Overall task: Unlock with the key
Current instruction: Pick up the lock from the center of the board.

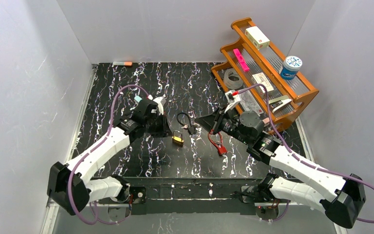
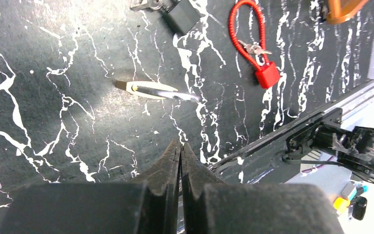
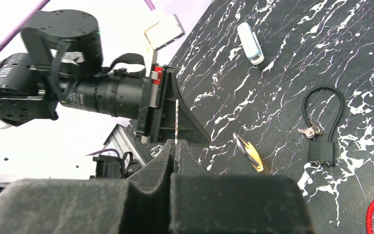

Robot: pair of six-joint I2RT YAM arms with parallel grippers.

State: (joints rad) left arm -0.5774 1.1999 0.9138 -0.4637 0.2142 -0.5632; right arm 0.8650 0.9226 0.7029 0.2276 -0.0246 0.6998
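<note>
A small brass padlock (image 1: 177, 140) stands upright on the black marbled table, between the two arms. The left wrist view shows the padlock (image 2: 146, 90) edge-on, and the right wrist view shows it (image 3: 249, 153) beside the left fingers. My left gripper (image 1: 166, 130) stands just left of the padlock, tips slanting down well above the table. Its jaws (image 2: 180, 145) are shut with nothing between them. My right gripper (image 1: 198, 120) hovers to the padlock's upper right. It (image 3: 176, 142) is shut on a thin key (image 3: 177, 119), which sticks out edge-on from its tips.
A black cable lock (image 1: 185, 122) with keys lies just behind the padlock. To its right lies a red cable lock (image 1: 219, 145). A wooden shelf (image 1: 304, 100) with small items stands at the back right. A white stick (image 3: 251, 43) lies behind the left arm, and white walls close in the table.
</note>
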